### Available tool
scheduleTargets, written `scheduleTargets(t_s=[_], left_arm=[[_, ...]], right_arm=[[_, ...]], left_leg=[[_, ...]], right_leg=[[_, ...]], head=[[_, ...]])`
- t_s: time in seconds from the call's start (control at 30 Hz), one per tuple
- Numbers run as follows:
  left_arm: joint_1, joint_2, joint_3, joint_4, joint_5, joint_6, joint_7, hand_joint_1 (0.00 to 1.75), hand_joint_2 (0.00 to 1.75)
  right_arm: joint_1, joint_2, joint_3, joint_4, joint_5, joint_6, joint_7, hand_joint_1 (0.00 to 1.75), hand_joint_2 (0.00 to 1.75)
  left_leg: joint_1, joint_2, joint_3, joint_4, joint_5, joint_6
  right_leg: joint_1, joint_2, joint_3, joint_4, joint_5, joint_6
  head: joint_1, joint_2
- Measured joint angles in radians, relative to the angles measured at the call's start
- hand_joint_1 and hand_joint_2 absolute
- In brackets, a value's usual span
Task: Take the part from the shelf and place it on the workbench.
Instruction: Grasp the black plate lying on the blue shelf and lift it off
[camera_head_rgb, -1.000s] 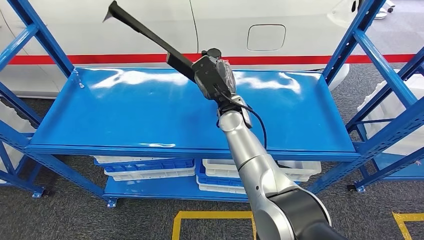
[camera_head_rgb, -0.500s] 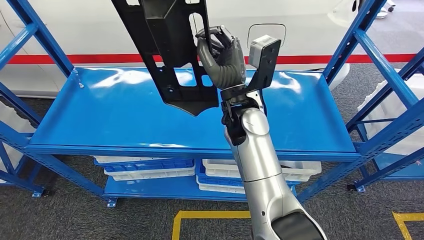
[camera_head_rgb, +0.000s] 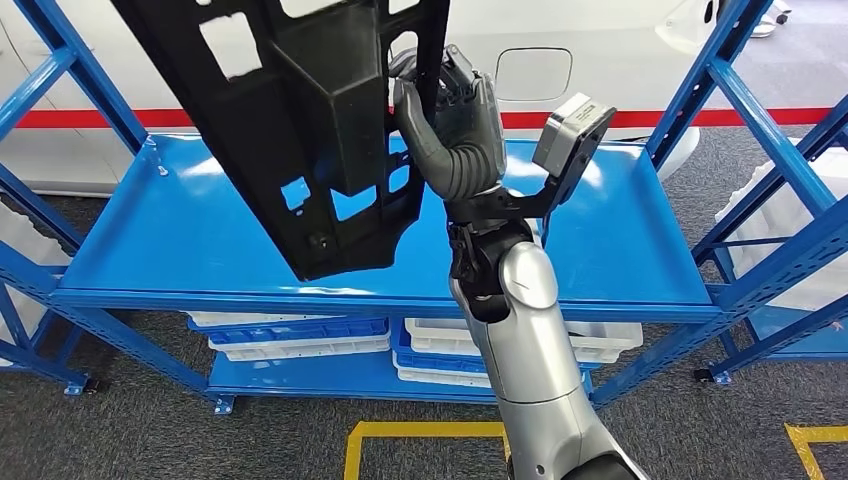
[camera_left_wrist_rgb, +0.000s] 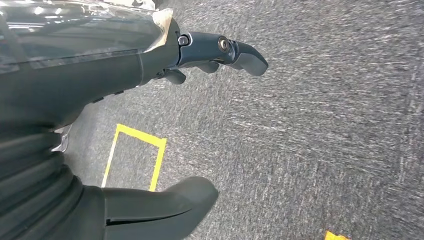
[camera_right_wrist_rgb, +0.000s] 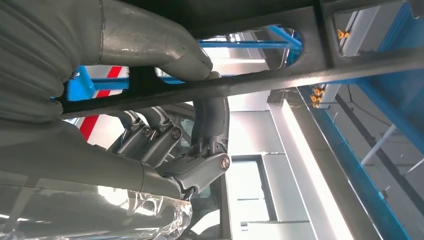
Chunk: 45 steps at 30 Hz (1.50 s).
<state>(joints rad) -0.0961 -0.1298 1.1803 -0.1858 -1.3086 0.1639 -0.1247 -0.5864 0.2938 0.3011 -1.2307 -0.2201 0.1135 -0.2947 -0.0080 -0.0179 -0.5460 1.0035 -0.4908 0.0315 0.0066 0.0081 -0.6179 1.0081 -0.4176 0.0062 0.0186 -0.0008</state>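
While right hand (camera_head_rgb: 450, 125) grips part (camera_head_rgb: 300, 120), shelf (camera_head_rgb: 200, 250) lies behind.

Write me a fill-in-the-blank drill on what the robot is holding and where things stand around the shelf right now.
1. The black part is gripped by the robot's ____ hand.
2. The part is lifted clear of the ____ shelf seen behind it.
3. The left hand holds nothing and hangs over grey floor marked with ____ lines.
4. White trays sit on the shelf level ____ the bare blue one.

Missing words: right; blue; yellow; below
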Motion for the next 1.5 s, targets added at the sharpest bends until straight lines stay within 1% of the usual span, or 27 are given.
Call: scheduleTargets(t_s=[0.23, 0.43, 0.53, 0.57, 0.63, 0.67, 0.7, 0.77, 0.8, 0.83, 0.87, 0.9, 0.93, 0.97, 1.0, 1.03, 1.07, 1.1, 1.13, 1.2, 1.23, 1.27, 1.37, 1.4, 1.43, 1.47, 1.5], left_arm=[[0.000, -0.002, 0.008, 0.000, 0.006, 0.001, -0.004, 0.00, 1.75], [0.000, -0.002, 0.016, 0.000, 0.021, -0.012, -0.014, 0.00, 1.75], [0.000, -0.002, 0.020, 0.000, 0.022, -0.014, -0.020, 0.00, 1.75], [0.000, -0.002, 0.022, 0.000, 0.022, -0.015, -0.021, 0.00, 1.75], [-0.001, -0.004, 0.024, 0.000, 0.021, -0.017, -0.024, 0.00, 1.75], [-0.001, -0.005, 0.024, 0.000, 0.021, -0.017, -0.025, 0.00, 1.75], [-0.002, -0.006, 0.024, 0.000, 0.020, -0.018, -0.026, 0.00, 1.75], [-0.002, -0.007, 0.025, 0.000, 0.020, -0.019, -0.027, 0.00, 1.75], [-0.001, -0.007, 0.025, 0.000, 0.020, -0.020, -0.028, 0.00, 1.75], [-0.001, -0.008, 0.025, 0.000, 0.021, -0.020, -0.028, 0.00, 1.75], [-0.001, -0.008, 0.026, 0.000, 0.021, -0.022, -0.028, 0.00, 1.75], [-0.001, -0.009, 0.026, 0.000, 0.021, -0.024, -0.029, 0.00, 1.75], [-0.001, -0.009, 0.026, 0.000, 0.021, -0.026, -0.030, 0.00, 1.75], [-0.002, -0.009, 0.026, 0.000, 0.021, -0.028, -0.031, 0.00, 1.75], [-0.002, -0.009, 0.026, 0.000, 0.020, -0.030, -0.032, 0.00, 1.75], [-0.003, -0.009, 0.026, 0.000, 0.020, -0.030, -0.033, 0.00, 1.75], [-0.003, -0.009, 0.026, 0.000, 0.020, -0.030, -0.033, 0.00, 1.75], [-0.003, -0.009, 0.026, 0.000, 0.019, -0.030, -0.034, 0.00, 1.75], [-0.003, -0.009, 0.026, 0.000, 0.019, -0.031, -0.034, 0.00, 1.75], [-0.003, -0.011, 0.026, 0.000, 0.019, -0.031, -0.034, 0.00, 1.75], [-0.003, -0.011, 0.026, 0.000, 0.018, -0.031, -0.034, 0.00, 1.75], [-0.003, -0.012, 0.026, 0.000, 0.018, -0.031, -0.034, 0.00, 1.75], [-0.003, -0.012, 0.026, 0.000, 0.018, -0.031, -0.034, 0.00, 1.75], [-0.003, -0.012, 0.026, 0.000, 0.018, -0.031, -0.035, 0.00, 1.75], [-0.003, -0.011, 0.026, 0.000, 0.018, -0.032, -0.035, 0.00, 1.75], [-0.003, -0.011, 0.026, 0.000, 0.017, -0.032, -0.035, 0.00, 1.75], [-0.003, -0.010, 0.026, 0.000, 0.016, -0.033, -0.036, 0.00, 1.75]], right_arm=[[0.022, -0.016, 0.031, -0.016, -0.004, 0.000, 0.003, 1.75, 1.75], [0.043, -0.032, 0.060, -0.016, -0.014, 0.007, -0.004, 1.75, 1.75], [0.047, -0.040, 0.072, -0.016, -0.020, 0.014, -0.009, 1.75, 1.75], [0.047, -0.041, 0.075, -0.016, -0.022, 0.016, -0.010, 1.75, 1.75], [0.048, -0.043, 0.077, -0.018, -0.025, 0.019, -0.012, 1.75, 1.75], [0.048, -0.045, 0.077, -0.019, -0.029, 0.020, -0.013, 1.75, 1.75], [0.049, -0.048, 0.078, -0.021, -0.033, 0.021, -0.014, 1.75, 1.75], [0.054, -0.055, 0.081, -0.021, -0.039, 0.022, -0.015, 1.75, 1.75], [0.059, -0.059, 0.082, -0.021, -0.041, 0.022, -0.015, 1.75, 1.75], [0.062, -0.063, 0.084, -0.021, -0.043, 0.022, -0.015, 1.75, 1.75], [0.065, -0.066, 0.085, -0.021, -0.045, 0.022, -0.015, 1.75, 1.75], [0.066, -0.067, 0.087, -0.021, -0.048, 0.023, -0.015, 1.75, 1.75], [0.065, -0.068, 0.089, -0.021, -0.050, 0.024, -0.015, 1.75, 1.75], [0.065, -0.069, 0.091, -0.022, -0.052, 0.025, -0.015, 1.75, 1.75], [0.065, -0.070, 0.093, -0.022, -0.053, 0.026, -0.016, 1.75, 1.75], [0.066, -0.072, 0.095, -0.023, -0.053, 0.027, -0.016, 1.75, 1.75], [0.066, -0.073, 0.096, -0.023, -0.054, 0.027, -0.017, 1.75, 1.75], [0.066, -0.074, 0.097, -0.024, -0.054, 0.028, -0.017, 1.75, 1.75], [0.066, -0.074, 0.098, -0.024, -0.054, 0.028, -0.018, 1.75, 1.75], [0.065, -0.074, 0.099, -0.024, -0.055, 0.029, -0.019, 1.75, 1.75], [0.065, -0.074, 0.100, -0.024, -0.055, 0.029, -0.019, 1.75, 1.75], [0.064, -0.074, 0.100, -0.024, -0.055, 0.030, -0.020, 1.75, 1.75], [0.064, -0.074, 0.100, -0.024, -0.055, 0.030, -0.020, 1.75, 1.75], [0.065, -0.074, 0.100, -0.025, -0.055, 0.030, -0.020, 1.75, 1.75], [0.065, -0.074, 0.100, -0.025, -0.055, 0.030, -0.020, 1.75, 1.75], [0.065, -0.074, 0.100, -0.026, -0.056, 0.030, -0.021, 1.75, 1.75], [0.066, -0.075, 0.101, -0.027, -0.057, 0.031, -0.022, 1.75, 1.75]], left_leg=[[0.000, 0.000, 0.000, 0.000, 0.000, 0.000], [-0.005, 0.000, 0.000, 0.002, -0.002, 0.003], [-0.009, 0.000, 0.000, 0.003, -0.002, 0.009], [-0.011, 0.000, 0.000, 0.002, 0.000, 0.013], [-0.005, 0.003, 0.004, -0.009, 0.013, 0.023], [-0.002, 0.006, 0.006, -0.014, 0.019, 0.028], [0.001, 0.008, 0.006, -0.019, 0.024, 0.031], [0.002, 0.011, 0.003, -0.019, 0.026, 0.033], [0.002, 0.012, 0.002, -0.019, 0.026, 0.032], [0.003, 0.013, 0.001, -0.019, 0.027, 0.031], [0.004, 0.013, 0.000, -0.018, 0.027, 0.030], [0.006, 0.013, 0.000, -0.016, 0.027, 0.027], [0.008, 0.013, 0.000, -0.013, 0.026, 0.023], [0.008, 0.013, -0.003, -0.010, 0.025, 0.018], [0.008, 0.012, -0.006, -0.006, 0.025, 0.012], [0.007, 0.011, -0.010, -0.004, 0.026, 0.006], [0.007, 0.010, -0.013, -0.002, 0.029, 0.000], [0.008, 0.009, -0.015, -0.001, 0.030, -0.004], [0.009, 0.009, -0.019, 0.004, 0.024, -0.009], [0.013, 0.010, -0.034, 0.031, -0.005, -0.018], [0.014, 0.011, -0.040, 0.044, -0.020, -0.021], [0.014, 0.012, -0.043, 0.052, -0.028, -0.022], [0.014, 0.012, -0.044, 0.054, -0.029, -0.022], [0.015, 0.012, -0.051, 0.073, -0.042, -0.023], [0.016, 0.012, -0.064, 0.106, -0.063, -0.026], [0.018, 0.013, -0.088, 0.171, -0.095, -0.030], [0.022, 0.013, -0.092, 0.209, -0.108, -0.035]], right_leg=[[0.000, 0.000, 0.000, 0.000, 0.000, 0.000], [-0.005, 0.000, 0.001, -0.001, 0.001, 0.001], [-0.010, 0.000, 0.001, -0.002, 0.002, 0.005], [-0.011, 0.000, 0.001, -0.003, 0.005, 0.009], [-0.011, 0.000, -0.004, 0.004, -0.001, 0.014], [-0.010, 0.000, -0.013, 0.024, -0.015, 0.015], [-0.011, 0.000, -0.032, 0.068, -0.041, 0.012], [-0.014, 0.000, -0.086, 0.204, -0.102, 0.010], [-0.017, 0.000, -0.109, 0.265, -0.124, 0.012], [-0.019, -0.001, -0.116, 0.293, -0.130, 0.019], [-0.022, -0.001, -0.102, 0.278, -0.120, 0.029], [-0.025, -0.002, -0.066, 0.219, -0.097, 0.040], [-0.028, -0.003, -0.022, 0.141, -0.075, 0.049], [-0.027, -0.003, 0.018, 0.073, -0.058, 0.052], [-0.026, -0.002, 0.046, 0.025, -0.048, 0.051], [-0.024, 0.000, 0.056, 0.006, -0.047, 0.047], [-0.022, 0.001, 0.057, 0.005, -0.046, 0.042], [-0.024, 0.001, 0.054, 0.002, -0.044, 0.038], [-0.026, 0.001, 0.051, 0.000, -0.041, 0.031], [-0.032, -0.001, 0.045, -0.004, -0.033, 0.015], [-0.033, -0.001, 0.043, -0.004, -0.030, 0.010], [-0.033, -0.001, 0.042, -0.004, -0.029, 0.008], [-0.033, -0.001, 0.042, -0.004, -0.029, 0.007], [-0.032, -0.001, 0.040, -0.004, -0.028, 0.006], [-0.032, -0.002, 0.037, -0.004, -0.027, 0.002], [-0.030, -0.004, 0.031, -0.004, -0.023, -0.002], [-0.029, -0.006, 0.022, -0.003, -0.015, -0.004]], head=[[0.000, 0.000], [0.000, 0.000], [0.000, 0.000], [0.000, 0.000], [0.000, 0.000], [0.001, 0.000], [0.001, 0.000], [0.002, 0.000], [0.002, 0.000], [0.002, 0.000], [0.002, 0.000], [0.002, 0.000], [0.002, 0.000], [0.002, 0.000], [0.002, 0.000], [0.002, 0.000], [0.001, 0.000], [0.002, 0.000], [0.001, 0.000], [0.001, 0.000], [0.000, 0.000], [0.000, 0.000], [0.000, 0.000], [0.000, 0.000], [0.000, 0.000], [0.000, 0.000], [0.000, 0.000]])
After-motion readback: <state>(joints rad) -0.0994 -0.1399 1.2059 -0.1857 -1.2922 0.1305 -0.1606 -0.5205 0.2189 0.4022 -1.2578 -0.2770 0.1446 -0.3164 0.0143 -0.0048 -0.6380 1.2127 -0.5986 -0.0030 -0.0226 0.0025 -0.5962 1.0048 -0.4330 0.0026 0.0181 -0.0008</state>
